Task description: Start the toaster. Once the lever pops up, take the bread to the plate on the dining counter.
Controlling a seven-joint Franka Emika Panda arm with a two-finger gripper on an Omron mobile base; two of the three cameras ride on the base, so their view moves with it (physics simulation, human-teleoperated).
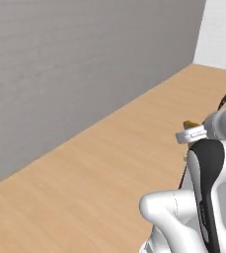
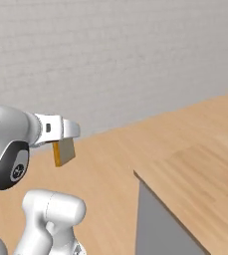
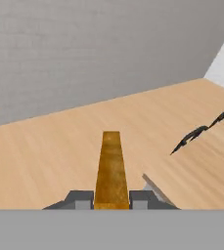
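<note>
Between the two fingertips I see the pincer point(image 3: 112, 200) clamped narrowly on the bread point(image 3: 110, 168), held edge-on above the light wooden floor point(image 3: 45, 151), beside the bench point(image 2: 200, 174)

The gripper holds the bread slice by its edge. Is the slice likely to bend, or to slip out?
The bread sticks straight out from the gripper without sagging, so it is probably stiff. It looks thin, so likely light. It is pinched only near one edge, so a quick swing might loosen it.

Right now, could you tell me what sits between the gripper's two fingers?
The bread, seen edge-on in the hand view, sits clamped between the fingers of the gripper.
</note>
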